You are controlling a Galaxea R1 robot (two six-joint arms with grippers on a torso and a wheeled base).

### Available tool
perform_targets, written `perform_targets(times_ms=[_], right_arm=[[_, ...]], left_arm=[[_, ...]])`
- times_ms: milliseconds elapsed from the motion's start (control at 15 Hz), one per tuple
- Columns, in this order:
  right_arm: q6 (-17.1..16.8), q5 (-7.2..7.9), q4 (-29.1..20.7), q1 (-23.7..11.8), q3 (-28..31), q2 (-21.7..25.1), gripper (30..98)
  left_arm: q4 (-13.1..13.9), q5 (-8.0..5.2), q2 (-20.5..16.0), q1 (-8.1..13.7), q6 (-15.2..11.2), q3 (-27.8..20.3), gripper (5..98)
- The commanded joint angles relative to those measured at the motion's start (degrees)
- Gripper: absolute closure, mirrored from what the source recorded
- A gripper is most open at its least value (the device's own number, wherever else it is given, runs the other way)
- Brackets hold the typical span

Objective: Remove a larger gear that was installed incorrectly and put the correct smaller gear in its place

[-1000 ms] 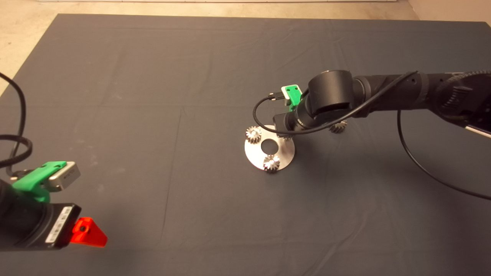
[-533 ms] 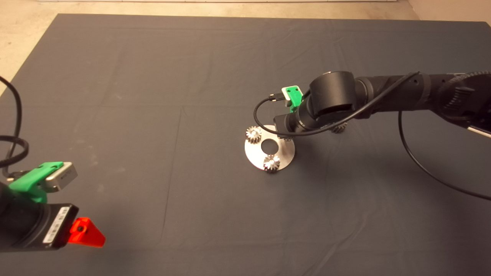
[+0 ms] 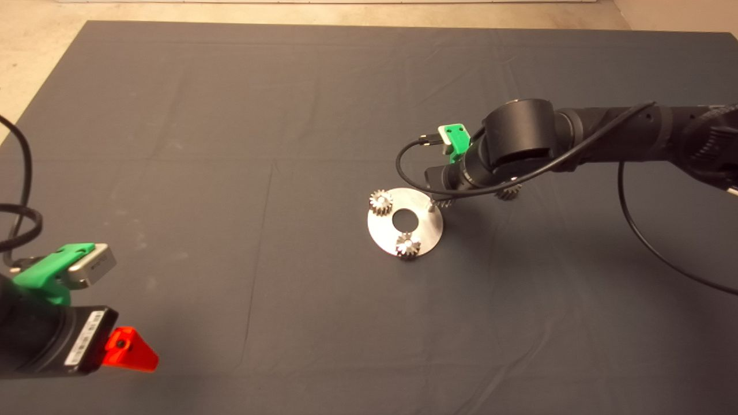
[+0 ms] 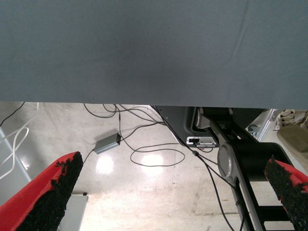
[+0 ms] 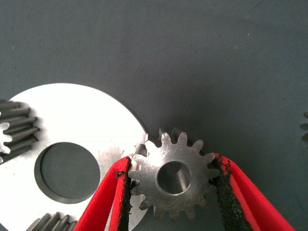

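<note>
Right gripper (image 5: 173, 192), fingers closed on the larger gear (image 5: 174, 179), holds it flat, lifted off its pin (image 3: 430, 206) beside the plate (image 3: 424, 227) rim; smaller gear (image 3: 508, 193) lies on the mat just beyond, nearer this arm; left gripper (image 3: 130, 350) parked open.

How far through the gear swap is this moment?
Done: the larger gear is off its pin. In hand: the right tool grips it beside the plate. Left: setting it down and fitting the smaller gear, which lies on the mat. The left tool sits parked.
</note>
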State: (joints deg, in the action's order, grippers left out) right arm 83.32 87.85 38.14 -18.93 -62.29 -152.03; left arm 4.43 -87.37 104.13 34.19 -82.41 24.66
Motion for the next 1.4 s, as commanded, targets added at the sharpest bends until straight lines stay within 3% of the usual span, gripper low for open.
perform_targets(times_ms=[0, 533, 733, 1333], right_arm=[[0.5, 7.16, -0.2, -2.3, 2.3, -0.2, 89.0], [1.1, 7.16, -0.1, -2.0, 2.6, -1.2, 89.1], [1.1, 7.16, -0.1, -1.8, 1.1, -3.9, 89.2], [0.9, 7.16, -0.2, -2.0, 1.0, -2.3, 89.2]], left_arm=[[-0.4, -7.63, -0.2, 0.4, 0.3, -0.1, 5.4], [-0.4, -7.63, -0.4, 0.4, 0.5, 0.1, 5.4], [-0.4, -7.63, -0.5, 0.4, 0.8, 0.0, 5.4], [-0.4, -7.63, -0.5, 0.4, 0.8, 0.0, 5.4]])
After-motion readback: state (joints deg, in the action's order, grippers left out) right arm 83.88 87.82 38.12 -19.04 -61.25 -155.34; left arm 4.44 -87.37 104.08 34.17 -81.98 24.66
